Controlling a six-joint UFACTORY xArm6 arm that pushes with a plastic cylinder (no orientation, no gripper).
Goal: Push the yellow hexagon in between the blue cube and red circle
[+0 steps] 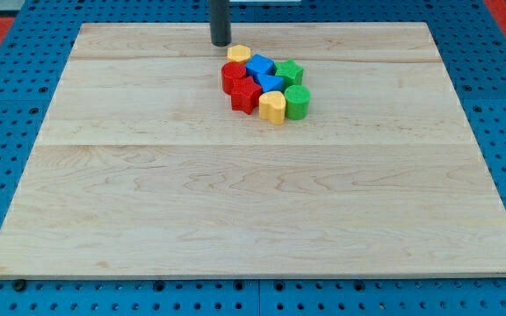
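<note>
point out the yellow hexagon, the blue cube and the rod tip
yellow hexagon (239,53): camera view, on its top face.
blue cube (259,66): camera view, on its top face.
my tip (221,43): camera view, on the rod's very lower end, just to the view's left of the yellow hexagon.

Tight block cluster (264,86) near top; open board (235,211) below

Eight small blocks sit on one wooden surface (148,219): two yellow, the yellow hexagon (239,53) and yellow block (272,107); two red (233,76) (245,96); two blue (259,66) (270,82); two green (290,71) (297,102). One dark rod (220,22).
</note>
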